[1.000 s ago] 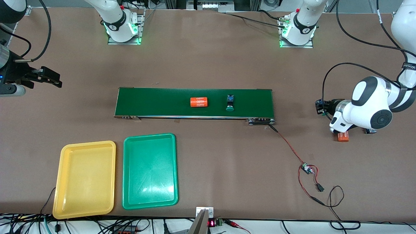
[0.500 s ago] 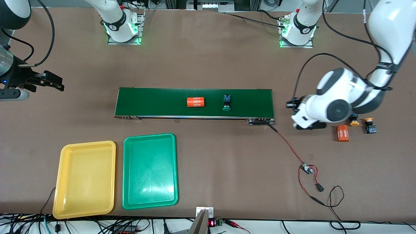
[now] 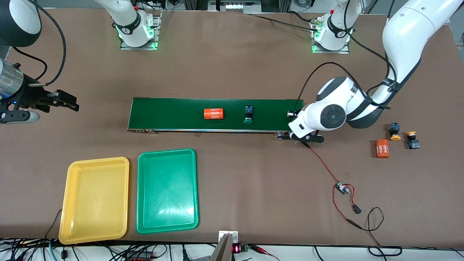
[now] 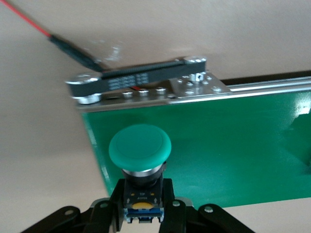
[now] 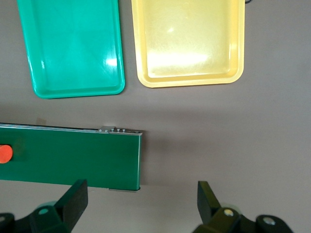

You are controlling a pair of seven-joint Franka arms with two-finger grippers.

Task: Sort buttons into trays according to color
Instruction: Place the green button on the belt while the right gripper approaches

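Observation:
My left gripper [image 4: 142,204] is shut on the black-and-blue body of a green-capped button [image 4: 140,150]. It holds the button over the end of the dark-green conveyor belt [image 4: 233,145] nearest the left arm; in the front view the left gripper [image 3: 292,115] hides it. A second green button [image 3: 248,116] lies on the belt. Two yellow-orange buttons [image 3: 394,131] [image 3: 412,140] lie on the table toward the left arm's end. The yellow tray [image 3: 95,199] and the green tray [image 3: 167,191] are empty. My right gripper [image 3: 67,101] is open and empty, toward the right arm's end of the table.
An orange numbered cylinder [image 3: 213,114] lies on the belt, another [image 3: 381,148] on the table beside the yellow-orange buttons. A red-and-black wire runs from the belt's end to a small board [image 3: 340,187]. The right wrist view shows both trays [image 5: 73,46] [image 5: 187,41] and the belt's end [image 5: 73,155].
The left arm has swung from beside the table's orange cylinder to over the belt's end. The belt's cylinder and green button have moved toward the right arm's end. The right gripper shifted slightly.

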